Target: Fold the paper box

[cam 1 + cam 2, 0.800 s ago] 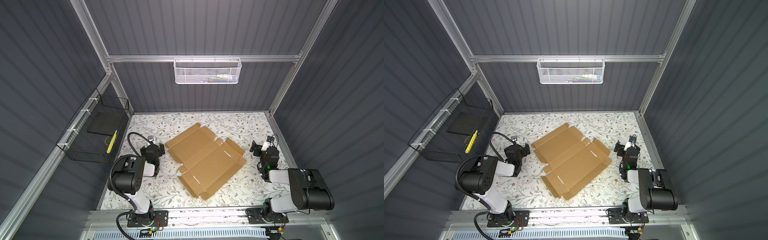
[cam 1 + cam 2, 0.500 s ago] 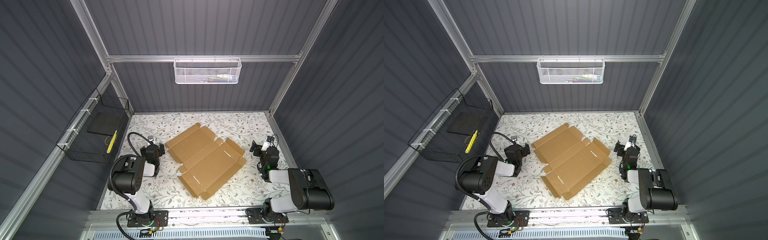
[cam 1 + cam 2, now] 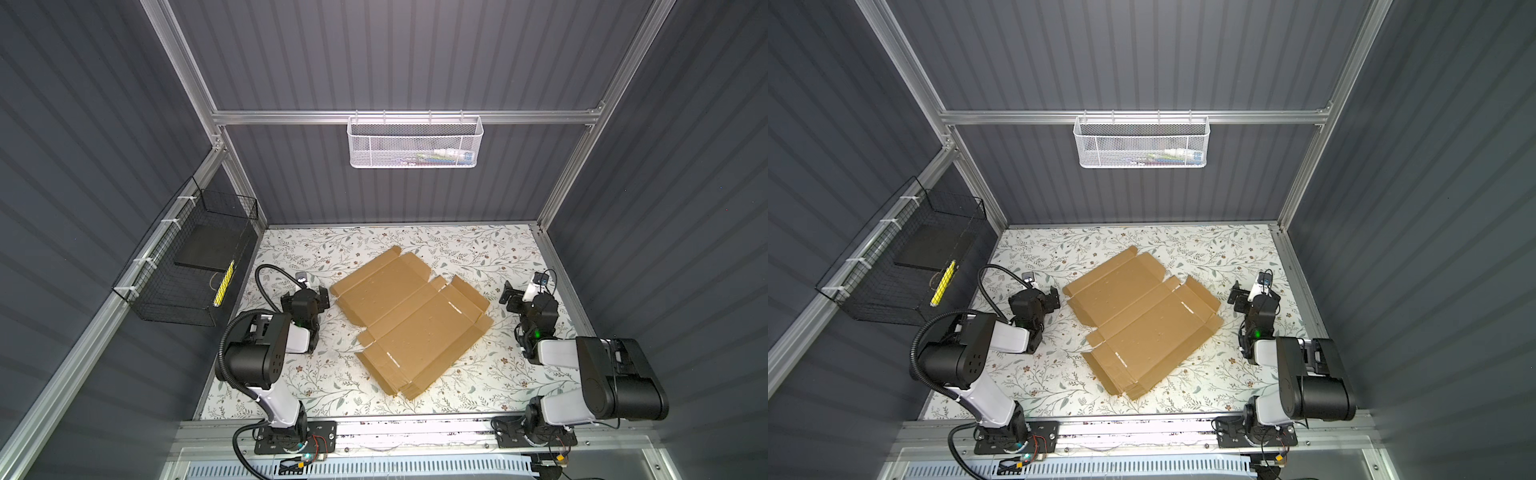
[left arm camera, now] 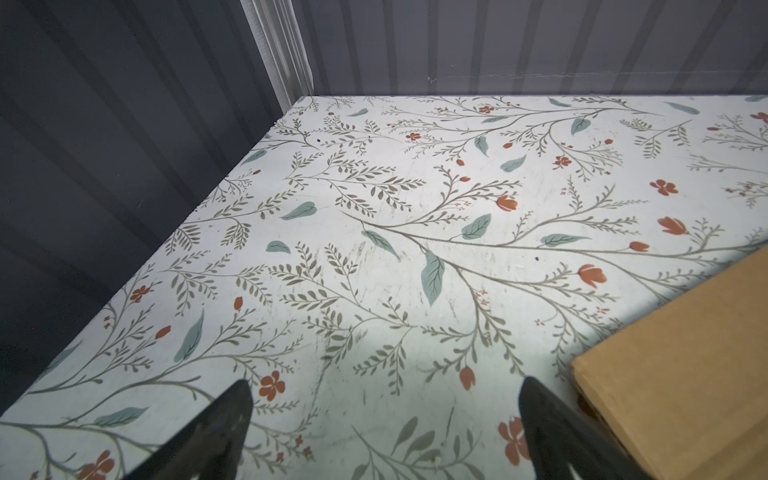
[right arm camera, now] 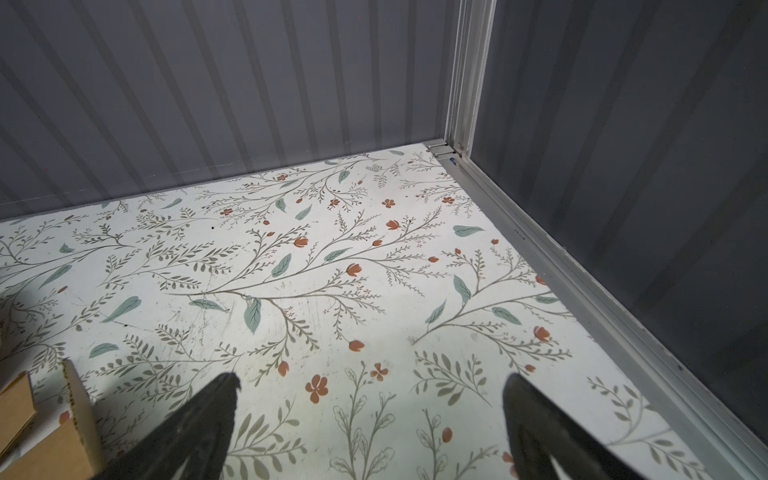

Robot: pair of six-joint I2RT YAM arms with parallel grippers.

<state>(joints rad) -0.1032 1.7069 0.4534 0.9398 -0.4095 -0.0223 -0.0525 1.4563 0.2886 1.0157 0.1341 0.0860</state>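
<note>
The paper box [image 3: 409,320] [image 3: 1140,318] is a brown cardboard sheet lying unfolded and flat, set diagonally in the middle of the floral table in both top views. My left gripper [image 3: 318,296] [image 3: 1054,300] rests low on the table just left of the sheet's left corner. It is open and empty, its fingers [image 4: 224,432] spread wide, with a corner of the paper box [image 4: 681,374] beside one finger. My right gripper [image 3: 512,300] [image 3: 1236,300] sits right of the sheet, open and empty. A flap edge of the paper box [image 5: 79,419] shows beside its fingers [image 5: 199,428].
A white mesh basket [image 3: 415,141] hangs on the back wall and a black wire basket [image 3: 195,266] on the left wall. Dark ribbed walls and aluminium rails [image 5: 582,299] enclose the table [image 3: 478,249]. Both arm bases stand at the front edge.
</note>
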